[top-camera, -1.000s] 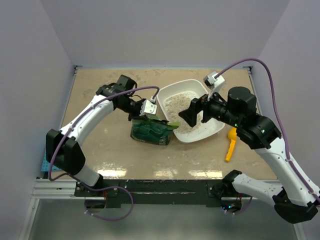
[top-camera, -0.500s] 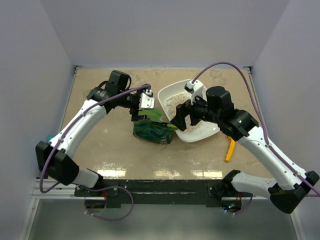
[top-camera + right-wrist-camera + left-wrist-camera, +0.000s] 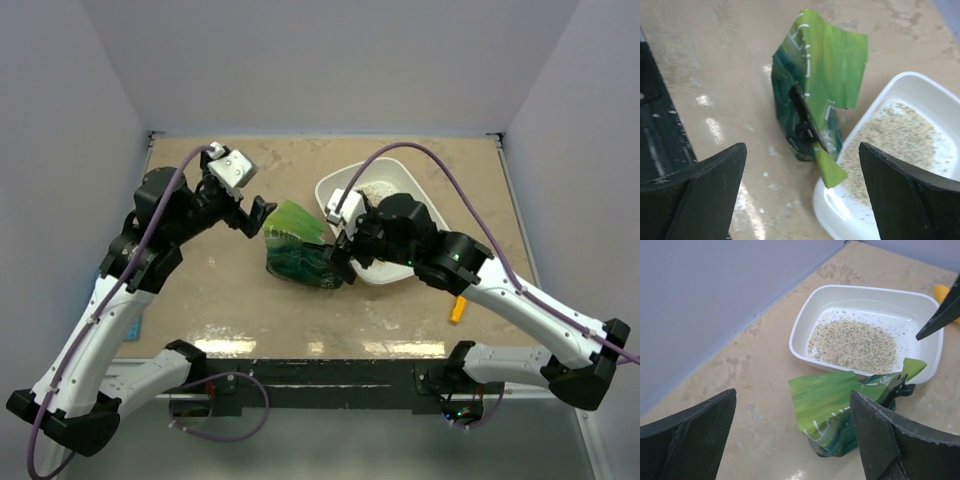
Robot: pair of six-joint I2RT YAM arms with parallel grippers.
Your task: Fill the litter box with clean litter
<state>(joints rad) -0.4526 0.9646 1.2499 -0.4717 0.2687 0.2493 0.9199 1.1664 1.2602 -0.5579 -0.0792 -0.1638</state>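
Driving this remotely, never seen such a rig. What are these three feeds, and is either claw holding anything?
The left arm and right arm are robot arms bolted at the near edge of the table. The overhead picture looks down from behind them. The other two come from a camera on each wrist, with that arm's own black fingers at the bottom corners. On the table are the white litter box holding a patch of litter, a crumpled green bag next to it, and a yellow scoop to the right. The left gripper and right gripper are both open and hold nothing.

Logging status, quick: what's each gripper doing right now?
Left gripper: open, empty.
Right gripper: open, empty, beside the green bag.
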